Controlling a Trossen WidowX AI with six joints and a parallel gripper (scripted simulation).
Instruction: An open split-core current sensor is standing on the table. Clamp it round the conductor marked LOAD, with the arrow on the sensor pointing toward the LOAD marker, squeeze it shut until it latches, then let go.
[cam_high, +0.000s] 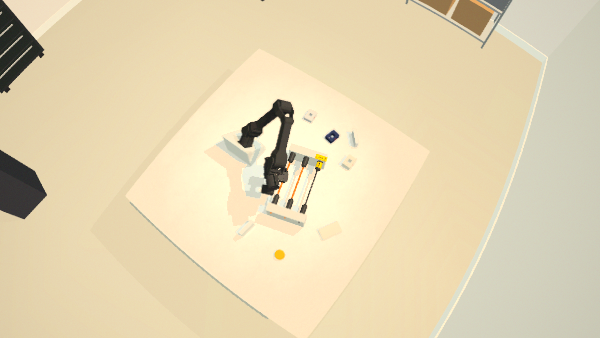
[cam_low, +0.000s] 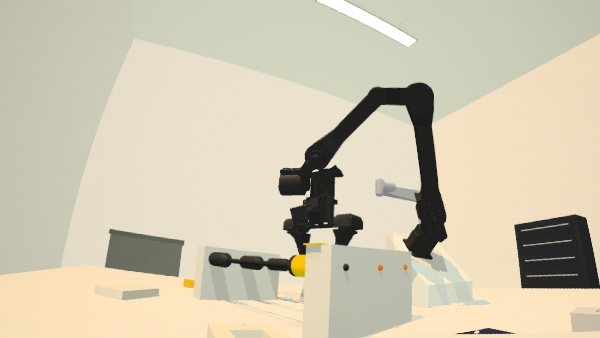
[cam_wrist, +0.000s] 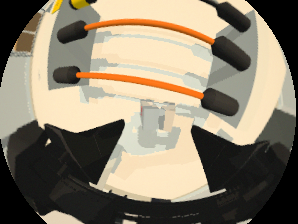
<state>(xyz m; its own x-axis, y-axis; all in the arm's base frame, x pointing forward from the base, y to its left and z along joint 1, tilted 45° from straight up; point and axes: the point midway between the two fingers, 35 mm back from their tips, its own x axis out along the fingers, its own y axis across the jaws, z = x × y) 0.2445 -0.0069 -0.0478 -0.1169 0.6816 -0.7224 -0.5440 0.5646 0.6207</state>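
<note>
I find the open split-core sensor (cam_wrist: 150, 119) standing on the table (cam_high: 200, 185) (cam_low: 50, 285), beside the nearer orange conductor (cam_wrist: 140, 80) in the wrist view and between the end blocks' sides. It appears upright; its outline is pale and small, so I cannot determine its long axis or the arrow's direction.

Labelling: a yellow marker (cam_high: 320, 158) (cam_low: 316, 244) sits on one end block (cam_high: 307, 150) (cam_low: 365, 290) at the black conductor (cam_high: 311, 190). Its dark characters are too small to read. I can read no brand.

Pose: my arm (cam_high: 284, 135) (cam_low: 425, 145) rises from its base to a high elbow, then slopes down to the wrist. My pincer (cam_high: 272, 183) (cam_low: 322, 245) (cam_wrist: 158, 125) points downward, its fingers wide apart and gripping nothing. In the wrist view the fingers flank the sensor, which appears between and slightly beyond their tips.
</note>
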